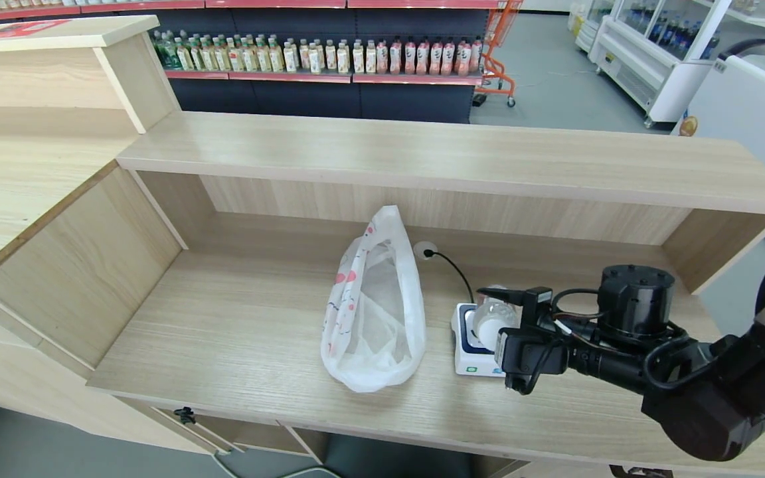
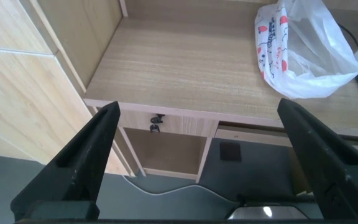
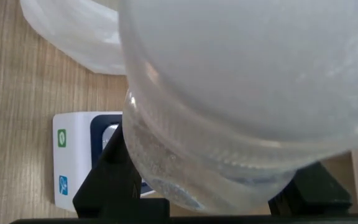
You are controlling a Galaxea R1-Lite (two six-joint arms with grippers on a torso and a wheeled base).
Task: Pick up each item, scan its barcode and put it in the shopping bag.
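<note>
Right now the right gripper is clamped on a clear bottle, holding it just above the white scanner, which sits beside the shopping bag on the counter. The left gripper hangs wide apart and empty by the counter's front edge. I cannot tell where the barcode sits, so it may not face the scanner, and the scan could fail. The bag's mouth looks slumped, so the bottle might snag its rim or drag the bag.
</note>
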